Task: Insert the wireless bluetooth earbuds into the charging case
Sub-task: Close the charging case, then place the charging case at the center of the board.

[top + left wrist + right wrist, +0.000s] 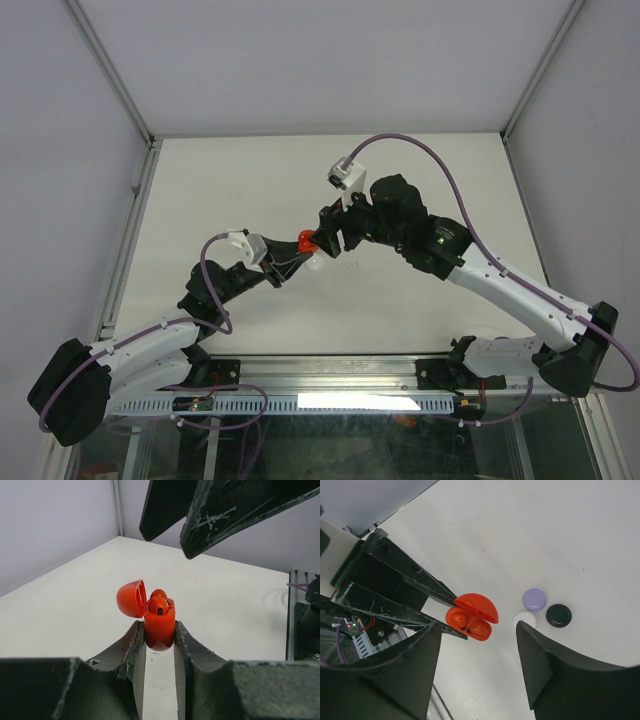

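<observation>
The left claw [159, 636] is clamped on the lower part of the red charging case [160, 626], one finger on each side, and holds it upright above the tabletop [225, 605]. The lid [131, 598] of the case stands open, tipped to one side. Two red earbuds [460, 620] sit side by side in the case. Above it hangs the right claw [477, 630], its fingers wide apart and not touching the case. On the tabletop beyond, a lavender disc [534, 599], a white disc [525, 617] and a black disc [558, 615] lie close together.
</observation>
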{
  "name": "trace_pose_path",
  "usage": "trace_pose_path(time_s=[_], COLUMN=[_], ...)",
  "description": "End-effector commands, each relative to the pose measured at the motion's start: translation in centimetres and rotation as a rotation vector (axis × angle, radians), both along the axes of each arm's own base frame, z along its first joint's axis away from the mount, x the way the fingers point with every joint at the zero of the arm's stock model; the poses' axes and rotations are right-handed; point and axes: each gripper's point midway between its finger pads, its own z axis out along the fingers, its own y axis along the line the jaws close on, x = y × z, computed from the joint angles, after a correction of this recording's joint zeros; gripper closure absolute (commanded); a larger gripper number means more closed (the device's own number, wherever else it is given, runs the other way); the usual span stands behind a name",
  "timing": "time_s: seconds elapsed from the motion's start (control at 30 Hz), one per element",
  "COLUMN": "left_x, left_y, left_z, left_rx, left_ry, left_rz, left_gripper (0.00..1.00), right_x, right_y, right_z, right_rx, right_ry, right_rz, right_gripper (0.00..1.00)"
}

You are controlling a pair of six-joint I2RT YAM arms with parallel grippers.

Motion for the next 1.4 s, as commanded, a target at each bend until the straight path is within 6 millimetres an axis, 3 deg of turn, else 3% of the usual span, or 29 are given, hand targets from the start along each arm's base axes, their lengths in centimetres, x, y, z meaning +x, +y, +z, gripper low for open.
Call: trace_pose_path(time_s=[0.0,0.13,0.2,0.33,0.5,0.7,1.0,1.17,1.37], left_x=[0.1,-0.1,-0.4,-1.8,-3.5,-5.2,-4.1,-2.7,-2.1], left_y=[0.1,0.0,-0.1,-0.3,-0.4,-0.6,-0.9,-1.0,-0.9], left_z=[1.7,1.8,2.1,2.3,2.9,4.1,4.1,3.1,1.8], left_rx=[-0.041,-0.032,-0.033,-0.042,-0.068,-0.100,-0.139,-0.155,-0.175], left_ry=[-0.046,-0.060,-0.077,-0.118,-0.170,-0.210,-0.104,0.014,0.138], left_rz=[0.013,0.001,-0.017,-0.074,-0.146,-0.229,-0.210,-0.162,-0.139], left_gripper=[1.00,1.00,1.00,1.00,1.00,1.00,1.00,1.00,1.00], right_x=[-1.1,-1.5,-1.2,-0.4,-1.8,-3.2,-7.2,-7.3,-5.8], right_y=[0.7,1.6,1.5,0.4,0.7,1.4,1.6,0.4,-0.1], right_z=[2.9,2.3,2.0,1.6,1.7,1.0,2.2,2.9,2.3], right_rx=[0.099,0.101,0.089,0.067,0.142,0.188,0.261,0.276,0.256], right_ry=[-0.018,0.014,0.011,-0.001,0.073,0.157,0.190,0.139,0.103], right_rz=[0.060,0.095,0.086,0.062,0.214,0.362,0.601,0.618,0.531], right_gripper=[0.38,0.52,0.54,0.45,0.33,0.29,0.30,0.31,0.31])
